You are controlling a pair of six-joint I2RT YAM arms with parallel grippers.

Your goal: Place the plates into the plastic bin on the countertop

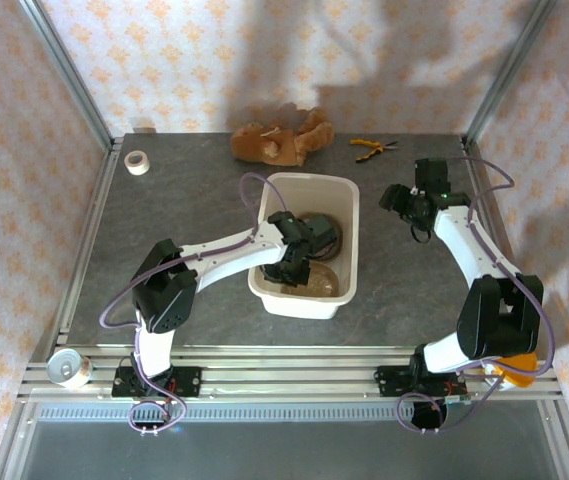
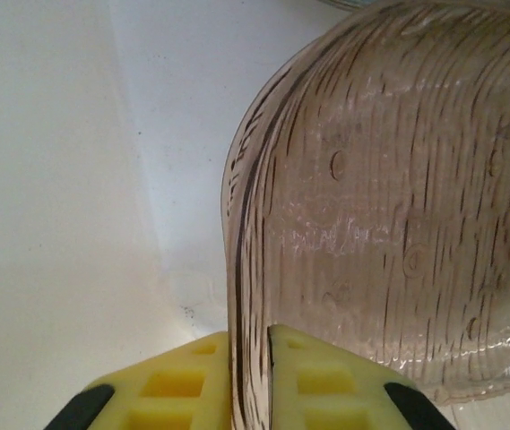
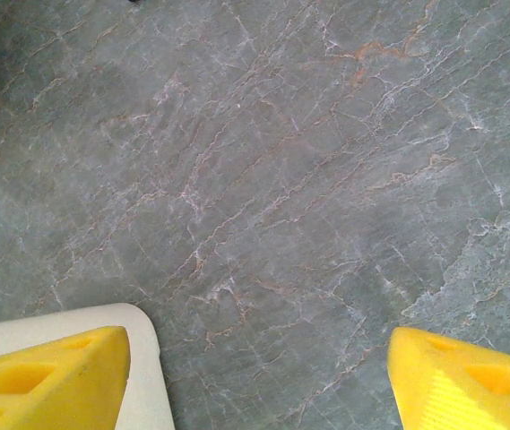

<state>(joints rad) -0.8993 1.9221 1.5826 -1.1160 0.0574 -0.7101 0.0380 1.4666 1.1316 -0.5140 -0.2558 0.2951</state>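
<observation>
Left claw (image 2: 250,336): pads close either side of the plate (image 2: 389,206) at its rim, pinching or freed, can't tell | plate: down inside the plastic bin (image 2: 48,179), near its wall | risk: a lift-away could snag that rim and drag it out, or it drops and clatters | right claw (image 3: 259,358): spread wide, empty, over the countertop (image 3: 281,179)

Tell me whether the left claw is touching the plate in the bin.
Touching. In the left wrist view, the rim of the plate sits pinched between the two yellow fingers of the left claw, with no gap on either side.
</observation>
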